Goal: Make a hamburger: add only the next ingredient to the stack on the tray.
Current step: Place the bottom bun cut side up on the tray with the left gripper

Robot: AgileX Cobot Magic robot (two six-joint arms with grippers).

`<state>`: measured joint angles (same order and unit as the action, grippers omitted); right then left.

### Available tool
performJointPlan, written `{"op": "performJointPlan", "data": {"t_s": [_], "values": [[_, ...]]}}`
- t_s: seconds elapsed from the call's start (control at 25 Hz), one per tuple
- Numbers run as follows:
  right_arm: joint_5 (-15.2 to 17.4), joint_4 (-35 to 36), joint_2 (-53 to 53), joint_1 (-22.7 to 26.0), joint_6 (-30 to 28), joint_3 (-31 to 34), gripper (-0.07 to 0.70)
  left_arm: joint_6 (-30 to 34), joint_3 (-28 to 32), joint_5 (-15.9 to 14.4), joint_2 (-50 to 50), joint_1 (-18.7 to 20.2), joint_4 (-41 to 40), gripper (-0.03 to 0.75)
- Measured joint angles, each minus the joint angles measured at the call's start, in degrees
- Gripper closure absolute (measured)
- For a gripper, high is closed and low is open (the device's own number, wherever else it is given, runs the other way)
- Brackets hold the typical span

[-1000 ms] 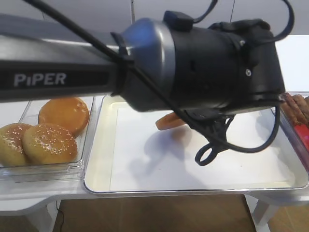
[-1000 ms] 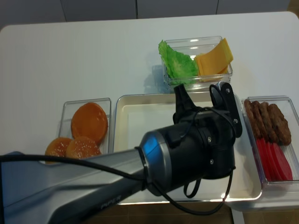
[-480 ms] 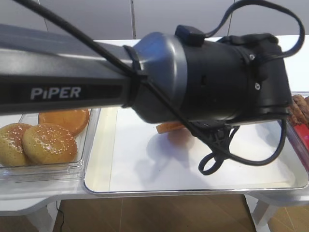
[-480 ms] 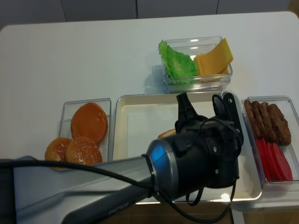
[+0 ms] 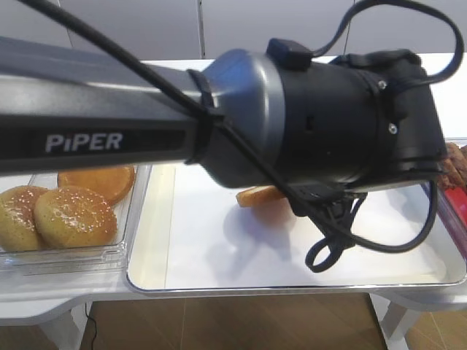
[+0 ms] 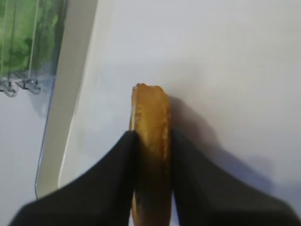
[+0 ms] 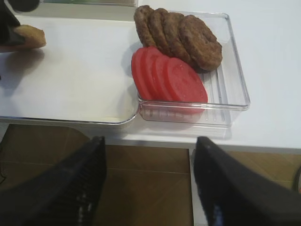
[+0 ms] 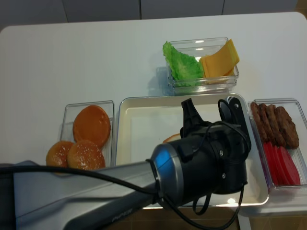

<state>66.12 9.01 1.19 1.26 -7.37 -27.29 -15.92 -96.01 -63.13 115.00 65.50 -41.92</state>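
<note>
The flat golden-brown bun half (image 6: pixel 149 122) stands on edge between the black fingers of my left gripper (image 6: pixel 151 136), which is shut on it. It hangs low over the white paper of the silver tray (image 5: pixel 149 248), left of the tray's middle. Whether it touches the paper I cannot tell. Only its rim (image 5: pixel 257 195) shows under the big arm in the exterior views, and its rim (image 8: pixel 171 138) peeks out beside the wrist. My right gripper (image 7: pixel 149 141) is open and empty, hovering off the tray's front right corner above the floor.
A clear box (image 8: pixel 88 127) at the left holds a smooth bun and two sesame buns. A box with lettuce and cheese (image 8: pixel 201 64) stands behind the tray. Another box (image 7: pixel 225 70) at the right holds patties and tomato slices. The left arm hides most of the tray.
The left arm has come down a little, bringing the bun half lower toward the tray paper. The bun's shadow is now closer under it.
</note>
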Motion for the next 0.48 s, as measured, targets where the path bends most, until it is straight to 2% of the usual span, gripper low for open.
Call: {"op": "performJointPlan", "data": {"t_s": [0.48], "values": [[0.0, 0.0, 0.0, 0.0, 0.0, 0.0, 0.182, 0.0, 0.0, -0.1, 0.2, 2.4, 2.7, 0.454]]}}
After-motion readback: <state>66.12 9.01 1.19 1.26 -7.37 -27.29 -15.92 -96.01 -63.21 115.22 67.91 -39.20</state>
